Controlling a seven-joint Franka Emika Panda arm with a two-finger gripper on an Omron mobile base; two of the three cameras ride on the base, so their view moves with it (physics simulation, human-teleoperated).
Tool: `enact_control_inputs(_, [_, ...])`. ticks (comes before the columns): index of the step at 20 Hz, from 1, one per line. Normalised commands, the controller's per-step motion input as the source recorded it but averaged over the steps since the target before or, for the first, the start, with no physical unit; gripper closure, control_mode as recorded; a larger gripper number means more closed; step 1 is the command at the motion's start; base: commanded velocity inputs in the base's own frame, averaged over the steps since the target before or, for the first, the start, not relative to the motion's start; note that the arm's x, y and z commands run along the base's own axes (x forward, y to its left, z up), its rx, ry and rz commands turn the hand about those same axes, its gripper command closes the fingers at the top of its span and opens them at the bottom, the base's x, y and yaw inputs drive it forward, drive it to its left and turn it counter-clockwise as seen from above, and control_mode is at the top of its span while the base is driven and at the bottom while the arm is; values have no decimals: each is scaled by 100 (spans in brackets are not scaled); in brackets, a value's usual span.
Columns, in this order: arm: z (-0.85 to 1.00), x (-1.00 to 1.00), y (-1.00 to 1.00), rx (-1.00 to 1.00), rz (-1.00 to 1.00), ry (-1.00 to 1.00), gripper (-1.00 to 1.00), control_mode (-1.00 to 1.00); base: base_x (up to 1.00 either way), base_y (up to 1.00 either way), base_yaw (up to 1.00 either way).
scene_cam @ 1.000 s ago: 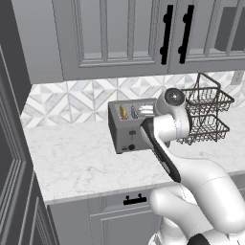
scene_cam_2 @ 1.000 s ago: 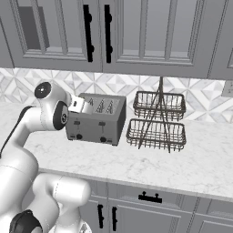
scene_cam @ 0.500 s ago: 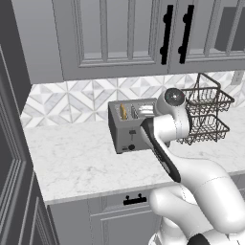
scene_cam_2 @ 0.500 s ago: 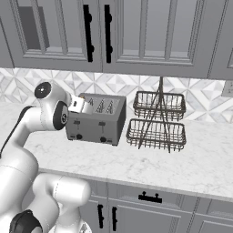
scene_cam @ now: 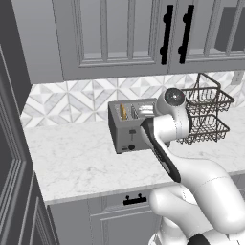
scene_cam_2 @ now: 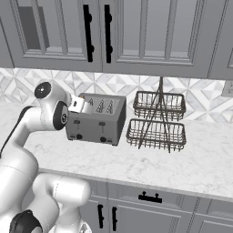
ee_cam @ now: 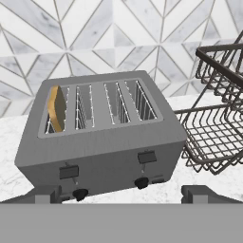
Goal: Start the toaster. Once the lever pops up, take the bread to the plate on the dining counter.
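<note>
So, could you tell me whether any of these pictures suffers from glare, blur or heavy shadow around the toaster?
Hand view: sharp and evenly lit, the toaster showing no glare, the bread clear in its leftmost slot. Left base view: flat light, a faint soft shadow on the counter beside the toaster. Right base view: no blur, the wire basket crisp; a dim shadow under the toaster.

— Where does the arm stand?
— In the left base view it rises from about five o'clock, folds at a rounded elbow, and its forearm slants toward eleven o'clock, ending at the wrist.
— And the gripper (ee_cam: pixel 121 194)?
— In the hand view its two dark fingertips (ee_cam: pixel 48 194) sit at seven and five o'clock, spread wide apart, nothing between them.
</note>
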Motion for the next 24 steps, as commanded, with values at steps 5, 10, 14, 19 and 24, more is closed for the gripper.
enact_control_inputs(5, [0, 0, 0, 0, 0, 0, -100, -100, 0, 0, 0])
enact_control_inputs(10, [0, 0, 0, 0, 0, 0, -100, -100, 0, 0, 0])
enact_control_inputs(14, [0, 0, 0, 0, 0, 0, -100, -100, 0, 0, 0])
enact_control_inputs(19, [0, 0, 0, 0, 0, 0, -100, -100, 0, 0, 0])
enact_control_inputs(24, [0, 0, 0, 0, 0, 0, -100, -100, 0, 0, 0])
